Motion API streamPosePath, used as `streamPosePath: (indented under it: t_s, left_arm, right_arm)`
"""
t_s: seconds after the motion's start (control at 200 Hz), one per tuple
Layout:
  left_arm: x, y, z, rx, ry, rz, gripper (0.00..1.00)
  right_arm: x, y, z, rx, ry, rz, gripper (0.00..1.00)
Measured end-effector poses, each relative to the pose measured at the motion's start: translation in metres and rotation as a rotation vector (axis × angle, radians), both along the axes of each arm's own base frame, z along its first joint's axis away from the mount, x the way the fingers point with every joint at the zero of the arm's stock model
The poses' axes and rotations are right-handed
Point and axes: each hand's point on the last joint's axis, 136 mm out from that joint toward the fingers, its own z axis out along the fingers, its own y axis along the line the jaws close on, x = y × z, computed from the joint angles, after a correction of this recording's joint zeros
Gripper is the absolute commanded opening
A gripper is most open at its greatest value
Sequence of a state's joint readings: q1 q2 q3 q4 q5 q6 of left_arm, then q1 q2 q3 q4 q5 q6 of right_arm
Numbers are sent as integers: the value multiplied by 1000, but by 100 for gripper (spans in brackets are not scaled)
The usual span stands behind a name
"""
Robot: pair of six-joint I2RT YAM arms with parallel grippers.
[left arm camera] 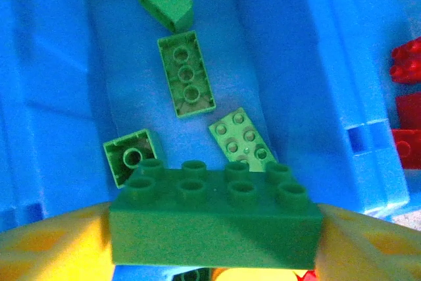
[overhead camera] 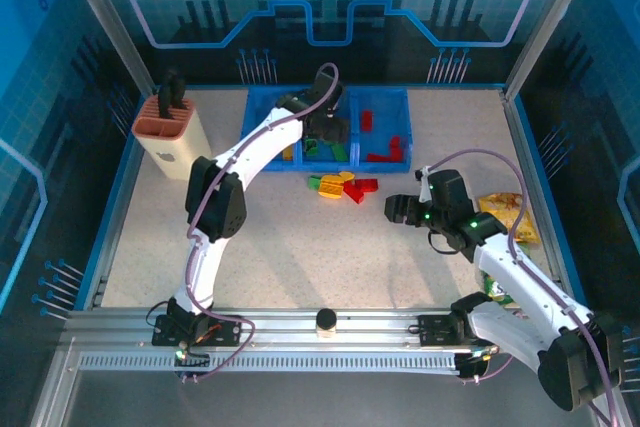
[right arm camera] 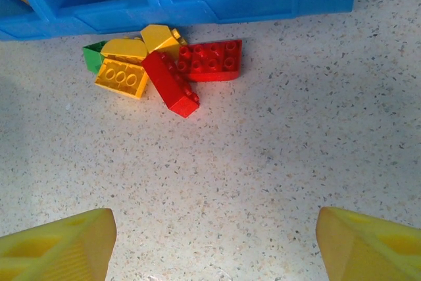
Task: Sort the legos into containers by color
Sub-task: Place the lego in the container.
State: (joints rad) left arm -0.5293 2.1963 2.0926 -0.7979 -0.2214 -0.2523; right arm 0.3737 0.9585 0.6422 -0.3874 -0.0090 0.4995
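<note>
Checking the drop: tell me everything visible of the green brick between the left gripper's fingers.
The green brick is a glossy plastic two-by-four. Its eight round studs face sideways, towards the back of the bin, and it sits level, spanning the gap between the left gripper's yellow fingers, each end meeting one. It hangs above a blue bin compartment holding other green bricks. Whether it is clamped is unclear.
</note>
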Motion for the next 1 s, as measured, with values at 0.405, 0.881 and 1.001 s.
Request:
streamPosePath:
  t_s: [0.405, 0.881, 1.001]
  left_arm:
    - [-64, 16, 103, -120, -218, -29, 83]
    - [-192, 97, 13, -135, -110, 78, 82]
    - [-217, 112, 3, -167, -105, 111, 82]
  right_arm:
    - [1, 65, -1, -74, 35, 234, 81]
    - [55, 165, -28, -290, 83, 585, 75]
    - [68, 173, -41, -360, 107, 625, 74]
